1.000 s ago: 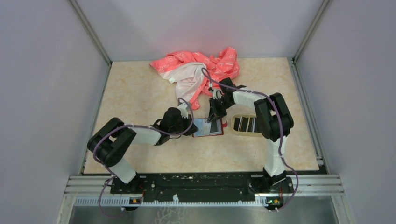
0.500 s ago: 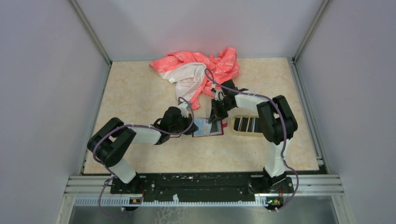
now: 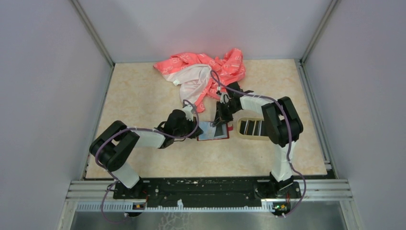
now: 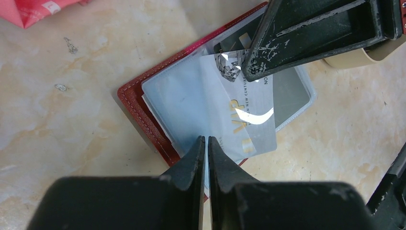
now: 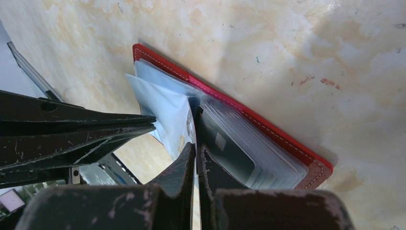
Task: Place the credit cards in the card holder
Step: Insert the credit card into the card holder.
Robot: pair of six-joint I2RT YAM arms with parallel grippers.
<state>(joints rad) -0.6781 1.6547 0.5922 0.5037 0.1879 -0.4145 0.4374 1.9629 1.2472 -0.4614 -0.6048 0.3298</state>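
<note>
Left gripper (image 4: 207,140) pinched almost fully together on the near edge of a clear plastic sleeve (image 4: 182,100) of the card holder (image 4: 135,106), with that sleeve raised a little off the pages under it. Right gripper (image 5: 197,149) clenched from the opposite side on the far edge of a grey credit card (image 4: 251,132) with gold "VIP" letters. One side of this card under the clear film, the rest out and tilted; how deep inside, hard to tell.

Card holder open on the table (image 3: 143,96) near its middle, red stitched border flat on the surface. Fingers of both grippers close together above it, with very little gap between them.

Just beside the holder's right edge, an oval beige tray (image 3: 239,128) with more dark credit cards (image 3: 252,127) in it. Behind, apart from the holder, a pink-and-white cloth (image 3: 201,72). Bare table to the left of the holder and on its near side; tight room on the right and at the back.
</note>
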